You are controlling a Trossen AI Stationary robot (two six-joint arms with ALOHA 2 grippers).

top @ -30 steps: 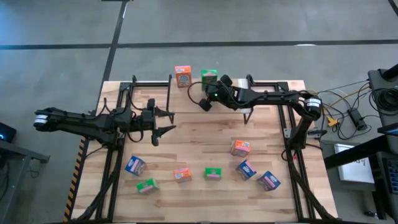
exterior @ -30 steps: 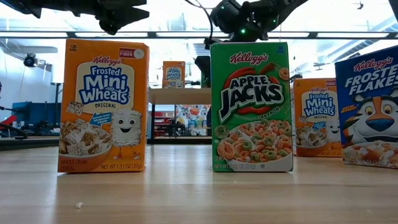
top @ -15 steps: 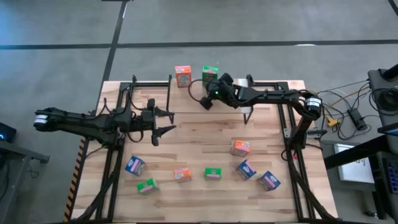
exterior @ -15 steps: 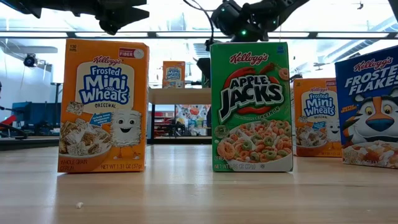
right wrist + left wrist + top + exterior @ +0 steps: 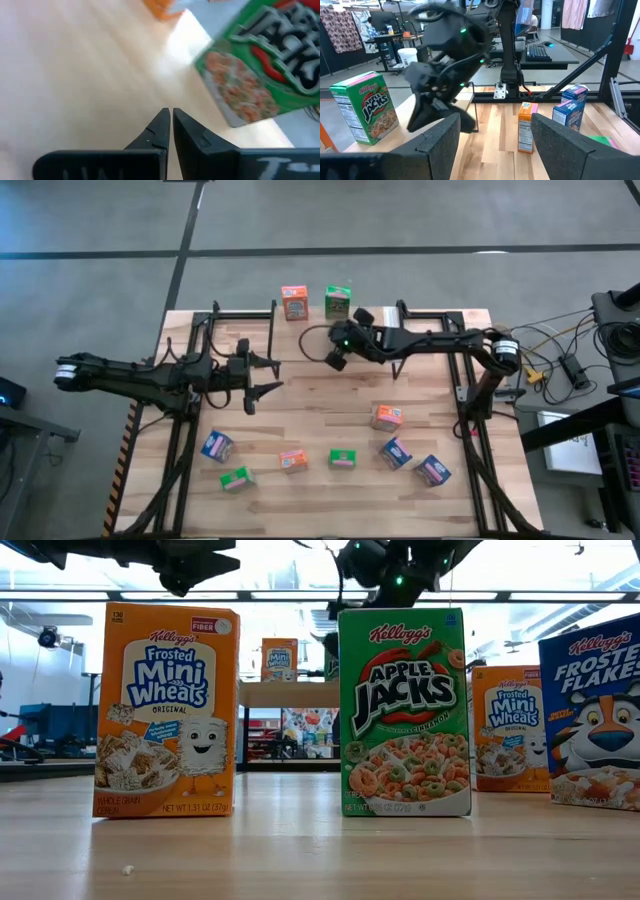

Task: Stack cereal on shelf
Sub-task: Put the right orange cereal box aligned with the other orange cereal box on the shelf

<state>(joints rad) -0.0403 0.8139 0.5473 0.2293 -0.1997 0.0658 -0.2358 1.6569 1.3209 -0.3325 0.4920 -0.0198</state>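
The right gripper (image 5: 335, 360) is hanging over the far middle of the table, at about 6 o'clock from the green cereal box (image 5: 338, 302) and apart from it. In the right wrist view its two fingers (image 5: 159, 131) are pressed together with nothing between them, and the green box (image 5: 265, 75) is lying ahead of the tips, not touching them.

That green box is standing upright on the shelf (image 5: 310, 312) at the table's far edge, with an orange cereal box (image 5: 294, 303) just beside it at 9 o'clock. In the low view the shelf's plank (image 5: 285, 693) is showing in the distance with the orange box (image 5: 279, 659) on top.

The left gripper (image 5: 262, 374) is waiting over the left side of the table, at about 8 o'clock from the right gripper and well apart; its fingers (image 5: 441, 143) are standing open and empty.

Seven more boxes are sitting on the near half of the table (image 5: 320, 415): a blue box (image 5: 217, 446), a green box (image 5: 236, 478), an orange box (image 5: 292, 462), a green one (image 5: 343, 459), an orange one (image 5: 387, 417), and two blue ones (image 5: 396, 453) (image 5: 432, 471).
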